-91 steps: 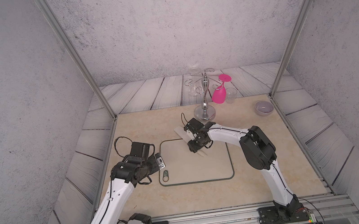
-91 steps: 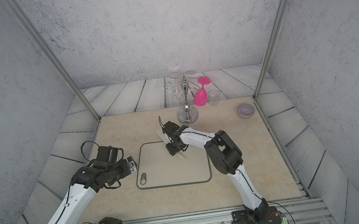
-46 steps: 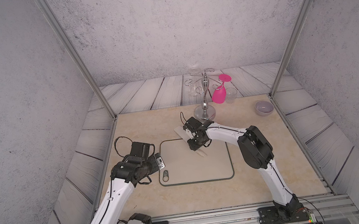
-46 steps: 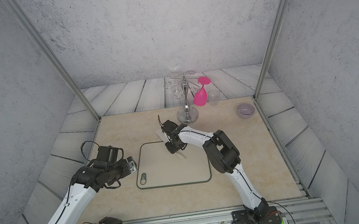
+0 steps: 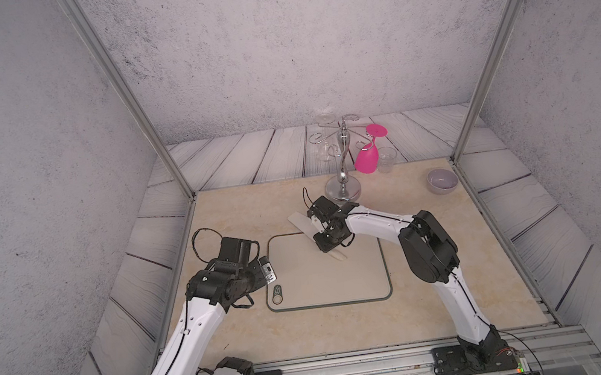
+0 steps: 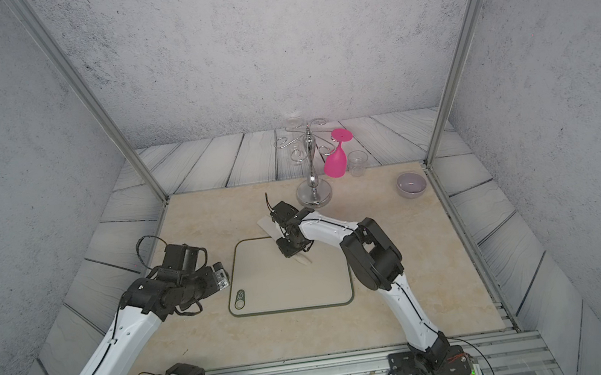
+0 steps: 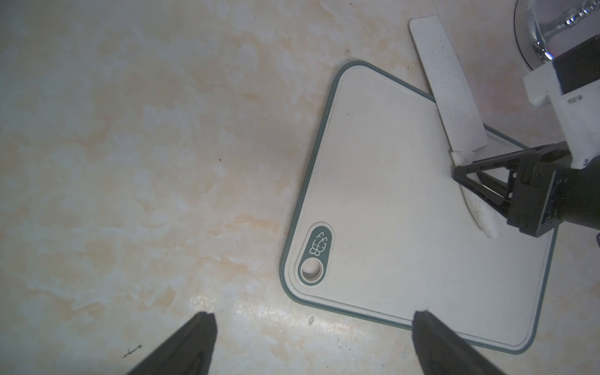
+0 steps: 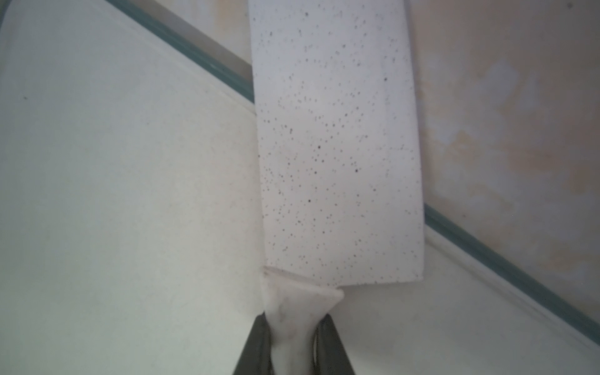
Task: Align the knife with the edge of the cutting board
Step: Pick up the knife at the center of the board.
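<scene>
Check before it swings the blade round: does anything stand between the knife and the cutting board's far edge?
Nothing visible does. The knife lies slantwise across the cutting board's far edge, blade over the table. The glass rack's base stands apart, beyond the blade.

Glass rack (image 5: 344, 186), pink glass (image 5: 367, 159), bowl (image 5: 442, 180)

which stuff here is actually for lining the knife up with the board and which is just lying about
For the job: knife, cutting board, right gripper shut on the knife's handle.
Lying about: silver glass rack, pink wine glass, clear cup, lilac bowl.
</scene>
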You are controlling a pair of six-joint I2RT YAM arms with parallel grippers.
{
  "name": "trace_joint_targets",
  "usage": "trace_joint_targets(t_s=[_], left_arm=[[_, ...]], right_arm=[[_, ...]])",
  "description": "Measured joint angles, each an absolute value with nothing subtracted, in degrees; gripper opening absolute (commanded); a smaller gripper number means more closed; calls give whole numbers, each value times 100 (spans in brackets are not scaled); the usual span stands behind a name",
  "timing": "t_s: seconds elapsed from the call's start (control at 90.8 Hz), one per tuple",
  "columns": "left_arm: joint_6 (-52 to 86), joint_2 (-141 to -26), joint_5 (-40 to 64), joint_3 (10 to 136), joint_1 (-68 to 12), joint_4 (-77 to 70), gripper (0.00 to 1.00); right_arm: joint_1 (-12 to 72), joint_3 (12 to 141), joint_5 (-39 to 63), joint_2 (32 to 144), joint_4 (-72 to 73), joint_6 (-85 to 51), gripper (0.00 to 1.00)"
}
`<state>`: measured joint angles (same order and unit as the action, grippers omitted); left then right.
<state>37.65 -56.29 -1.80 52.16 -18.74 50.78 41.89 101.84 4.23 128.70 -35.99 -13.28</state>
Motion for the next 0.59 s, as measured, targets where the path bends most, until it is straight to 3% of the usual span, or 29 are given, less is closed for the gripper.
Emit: trace_joint_targets(t_s=[0.594], left_arm=[[3767,-5634,-154,5216,-1874,5081,100]], right_arm=[[4189,9264,-132,11642,-3586,-1608,12]])
